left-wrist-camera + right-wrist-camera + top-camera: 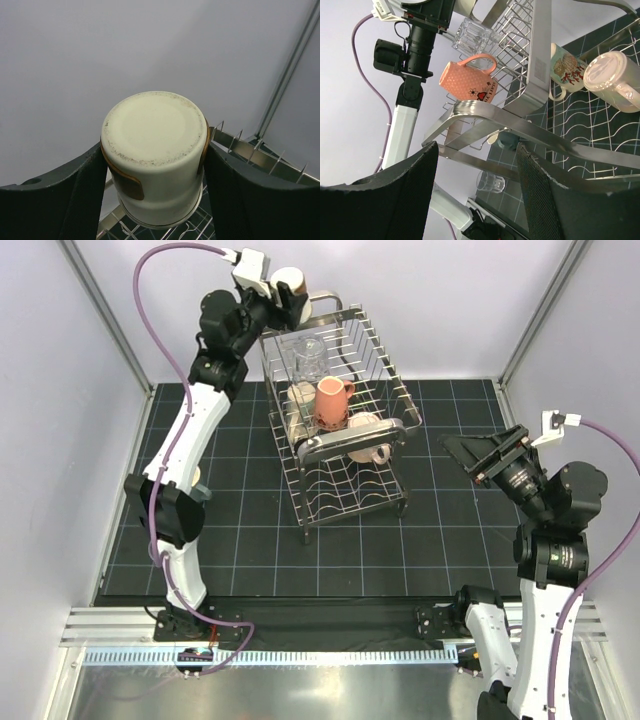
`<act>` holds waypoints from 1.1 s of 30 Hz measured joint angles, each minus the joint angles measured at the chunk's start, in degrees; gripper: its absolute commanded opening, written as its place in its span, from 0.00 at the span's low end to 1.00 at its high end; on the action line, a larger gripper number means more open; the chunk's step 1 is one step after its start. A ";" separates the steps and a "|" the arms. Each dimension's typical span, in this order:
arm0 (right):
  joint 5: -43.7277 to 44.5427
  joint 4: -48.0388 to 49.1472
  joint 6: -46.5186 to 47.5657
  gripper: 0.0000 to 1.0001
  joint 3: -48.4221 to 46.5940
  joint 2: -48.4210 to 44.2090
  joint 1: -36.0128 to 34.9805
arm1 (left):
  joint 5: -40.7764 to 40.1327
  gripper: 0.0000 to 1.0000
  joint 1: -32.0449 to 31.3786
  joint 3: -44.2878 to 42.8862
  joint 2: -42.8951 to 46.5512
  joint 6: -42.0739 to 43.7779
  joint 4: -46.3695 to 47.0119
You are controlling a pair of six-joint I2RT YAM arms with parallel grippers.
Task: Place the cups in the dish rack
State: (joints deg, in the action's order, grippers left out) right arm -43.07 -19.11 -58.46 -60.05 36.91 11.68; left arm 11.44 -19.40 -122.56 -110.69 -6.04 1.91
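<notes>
The dish rack (388, 390) stands ahead of both pairs of jaws. Its far end lies just below and beyond the left gripper (287, 297). Its near loop handle (520, 131) crosses the gap of the right gripper (476, 150), a little way out from the fingertips and not touching them.

The left jaws are clamped on a cream mug with a brown band (152, 150). One finger presses each side of it. Its base faces back toward the wrist and its mouth points away, toward the rack wire showing past it.

The right jaws stand wide with nothing between them.

Out beyond the right jaws, the rack holds four cups:
- a salmon pink mug (470, 82), lying tilted past the handle;
- a pale mug (615, 80), mouth down, off to the right-finger side;
- a cream mug with a printed pattern (565, 67), beside the pale one;
- a clear glass tumbler (472, 36), farther off, near the left gripper.

Lower, behind the handle, part of a teal-grey mug (507, 140) shows. A second glass tumbler (490, 181) sits lower still. Which level either rests on cannot be told.
</notes>
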 measured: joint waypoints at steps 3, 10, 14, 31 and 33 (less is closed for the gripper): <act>-0.31 0.00 0.15 0.65 0.46 0.15 0.00 | 1.09 0.00 -0.04 0.52 0.00 -0.90 0.63; -0.63 0.02 0.33 0.65 1.62 0.24 -0.39 | 2.73 0.00 -0.17 4.85 0.11 -1.86 1.95; -0.63 0.20 0.31 0.65 2.43 0.22 -0.50 | 2.54 0.00 -0.90 9.57 0.68 -1.33 4.07; -1.27 0.22 0.31 0.65 3.45 -0.15 -1.07 | -2.01 0.63 -2.40 12.98 3.65 -1.07 3.43; -1.31 0.22 0.33 0.65 3.45 -0.15 -1.07 | -2.86 0.71 -2.38 12.98 3.74 -0.87 3.19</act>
State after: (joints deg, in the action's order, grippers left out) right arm -44.38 -18.90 -58.13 -56.60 36.75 10.61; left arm 8.58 -21.78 -109.58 -106.96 -6.92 5.10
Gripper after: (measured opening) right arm 0.650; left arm 0.682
